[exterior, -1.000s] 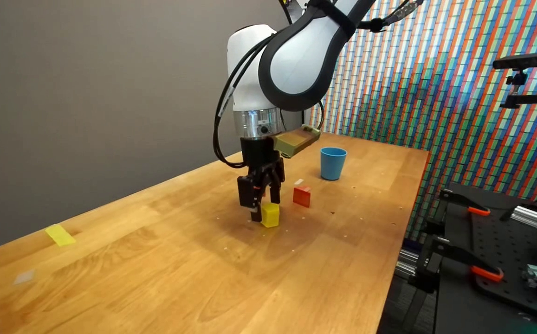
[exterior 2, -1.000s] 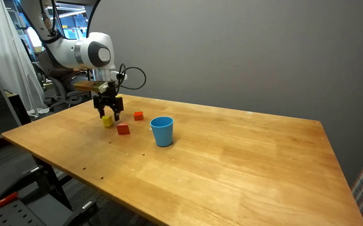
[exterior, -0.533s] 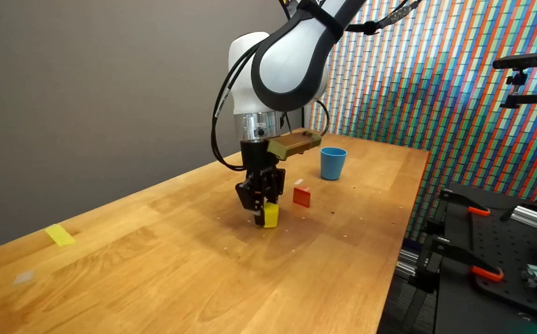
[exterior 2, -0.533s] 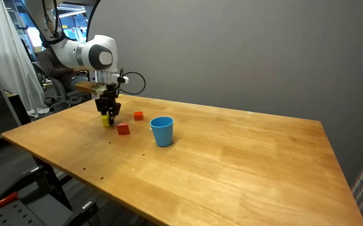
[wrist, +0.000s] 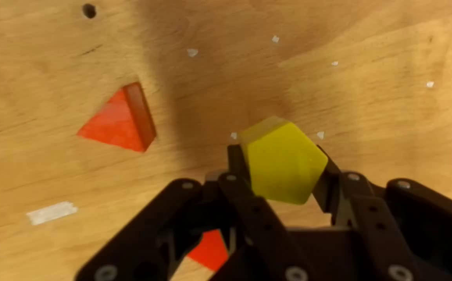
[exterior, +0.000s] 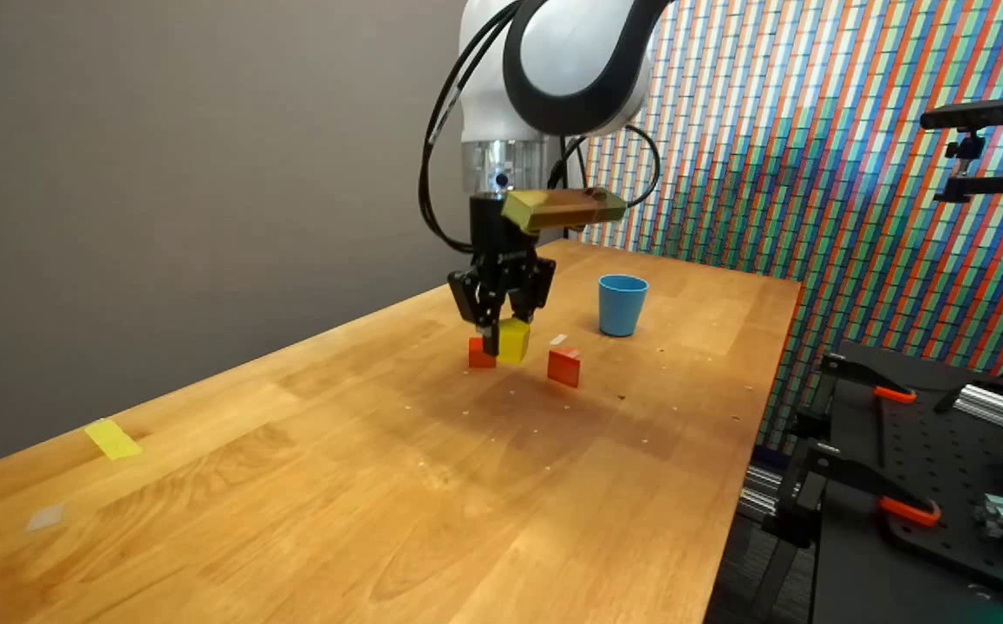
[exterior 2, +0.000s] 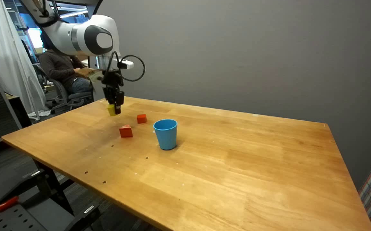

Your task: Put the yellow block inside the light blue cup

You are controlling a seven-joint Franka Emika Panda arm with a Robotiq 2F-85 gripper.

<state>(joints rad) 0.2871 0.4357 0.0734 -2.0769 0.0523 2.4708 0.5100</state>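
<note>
Yellow block [wrist: 286, 162], gripped by the pincer [wrist: 282, 171], now hangs above the bench [exterior: 336, 485], no longer standing on it; lower down, the red wedge [wrist: 116, 121] and, farther off, the upright light blue cup [exterior: 621, 307] keep their places.

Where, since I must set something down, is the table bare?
In an exterior view, from the cup to the table's right edge; also between the yellow strip and red blocks. Crowded: around the hand, its yellow block and those red blocks.
</note>
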